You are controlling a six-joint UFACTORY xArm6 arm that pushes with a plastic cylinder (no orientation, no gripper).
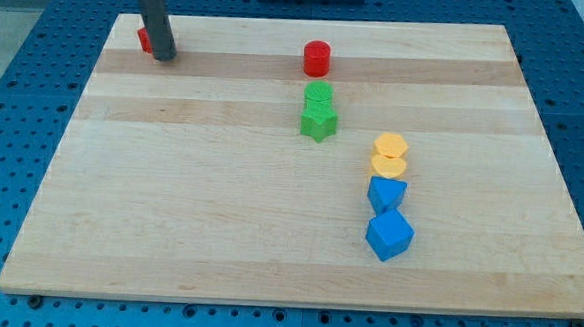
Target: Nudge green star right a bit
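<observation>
1. Camera view puts my tip [163, 57] at the board's [218, 230] top left, touching or just beside a small red block [144, 41]; being a bare rod, it holds nothing.
2. Well to its right and slightly lower sits the green star [318, 121], touching a green round block [319, 93] above it, with a red cylinder [317, 58] beyond.
3. Risk, I judge: pushing off-centre could spin the star or drag its green neighbour along.
4. Overshooting could send it toward the yellow blocks [390, 156] farther right.

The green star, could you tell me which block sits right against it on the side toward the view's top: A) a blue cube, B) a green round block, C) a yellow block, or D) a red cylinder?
B: the green round block sits directly above the green star, touching it.
</observation>
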